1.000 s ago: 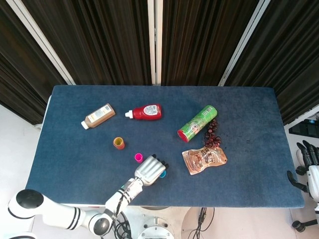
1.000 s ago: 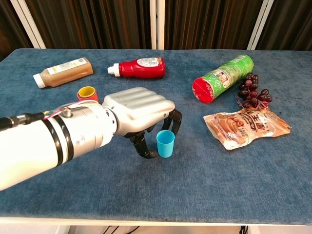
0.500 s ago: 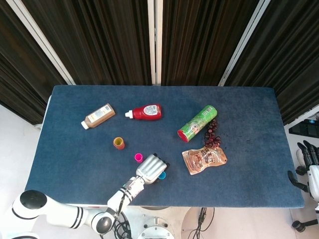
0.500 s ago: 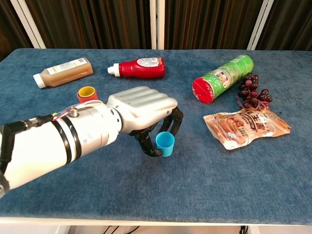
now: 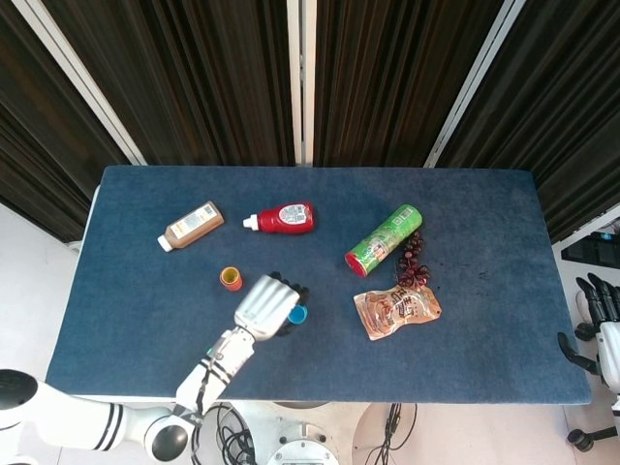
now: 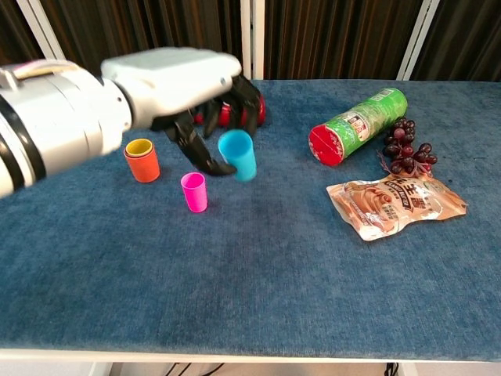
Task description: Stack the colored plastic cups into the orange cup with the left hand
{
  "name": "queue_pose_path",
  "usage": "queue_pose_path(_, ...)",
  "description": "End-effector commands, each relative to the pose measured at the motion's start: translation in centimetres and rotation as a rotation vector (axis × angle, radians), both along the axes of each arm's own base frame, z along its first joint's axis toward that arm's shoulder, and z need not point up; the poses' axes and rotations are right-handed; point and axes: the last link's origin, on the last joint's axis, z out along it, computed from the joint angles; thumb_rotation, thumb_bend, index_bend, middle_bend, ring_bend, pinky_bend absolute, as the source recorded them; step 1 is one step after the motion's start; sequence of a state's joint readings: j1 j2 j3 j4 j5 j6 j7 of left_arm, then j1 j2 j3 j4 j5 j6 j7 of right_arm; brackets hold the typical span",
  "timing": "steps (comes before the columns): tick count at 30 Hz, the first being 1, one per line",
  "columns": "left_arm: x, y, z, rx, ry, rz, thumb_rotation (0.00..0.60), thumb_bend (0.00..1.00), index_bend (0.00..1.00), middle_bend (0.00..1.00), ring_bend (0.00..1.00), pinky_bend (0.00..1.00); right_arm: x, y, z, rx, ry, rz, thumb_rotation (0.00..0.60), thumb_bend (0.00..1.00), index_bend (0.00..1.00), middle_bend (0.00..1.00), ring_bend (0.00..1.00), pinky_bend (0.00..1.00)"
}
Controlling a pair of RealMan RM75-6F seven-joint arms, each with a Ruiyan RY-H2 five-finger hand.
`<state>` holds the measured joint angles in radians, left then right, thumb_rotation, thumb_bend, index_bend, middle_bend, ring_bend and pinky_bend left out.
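Observation:
My left hand (image 6: 184,86) (image 5: 264,306) holds the blue cup (image 6: 237,154) (image 5: 296,314) lifted above the table, pinched between thumb and fingers. The orange cup (image 6: 142,160) (image 5: 231,279) stands upright left of the hand with a yellow cup nested inside it. A pink cup (image 6: 194,192) stands upright on the cloth just below the hand in the chest view; the hand hides it in the head view. My right hand (image 5: 597,298) hangs beyond the table's right edge, holding nothing, its fingers apart.
A brown bottle (image 5: 191,225) and a red ketchup bottle (image 5: 281,218) lie at the back left. A green chips can (image 6: 358,125), grapes (image 6: 405,153) and a snack bag (image 6: 395,204) sit to the right.
My left hand closed on the blue cup, lifted it off the cloth and carried it up and left toward the orange cup, uncovering the pink cup in the chest view.

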<state>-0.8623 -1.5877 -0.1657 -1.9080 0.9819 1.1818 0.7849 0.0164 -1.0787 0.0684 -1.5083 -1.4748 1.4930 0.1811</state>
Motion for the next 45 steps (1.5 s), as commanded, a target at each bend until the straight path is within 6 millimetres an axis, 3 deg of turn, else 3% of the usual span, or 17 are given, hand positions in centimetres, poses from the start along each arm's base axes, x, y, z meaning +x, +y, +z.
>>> queue_pose_path(1,-1.6,2.7,1.5,0.061,0.018,0.087,0.600,0.25,0.51,0.54,0.56,0.42,0.2,0.1,-0.2,0.004,0.000,0.004,0.600,0.28,0.00,0.00,0.00,0.00)
queue_pose_path(6,-4.2,5.6,1.7,0.074,0.055,0.197,0.600,0.25,0.51,0.54,0.56,0.41,0.4,0.1,-0.2,0.003,0.006,0.009,0.600,0.28,0.00,0.00,0.00,0.00)
queue_pose_path(12,-6.1,7.1,1.9,0.076,0.063,0.269,0.600,0.25,0.51,0.54,0.56,0.41,0.5,0.0,-0.1,0.002,0.013,0.005,0.600,0.28,0.00,0.00,0.00,0.00)
queue_pose_path(38,-9.0,7.3,2.2,0.061,0.128,0.341,0.600,0.25,0.50,0.53,0.56,0.41,0.7,-0.2,-0.6,0.012,0.019,0.007,0.600,0.28,0.00,0.00,0.00,0.00)
queue_pose_path(41,-9.0,7.1,2.0,0.033,0.132,0.347,0.600,0.24,0.35,0.45,0.52,0.40,0.8,-0.2,-0.6,0.011,0.019,0.009,0.600,0.28,0.00,0.00,0.00,0.00)
queue_pose_path(43,-8.9,7.2,2.0,0.028,0.127,0.339,0.600,0.22,0.18,0.34,0.45,0.38,0.8,-0.2,-0.6,0.011,0.020,0.008,0.600,0.28,0.00,0.00,0.00,0.00)
queue_pose_path(45,-8.9,7.2,2.1,0.039,0.128,0.329,0.600,0.21,0.11,0.27,0.37,0.35,0.8,-0.2,-0.7,0.013,0.021,0.007,0.600,0.28,0.00,0.00,0.00,0.00)
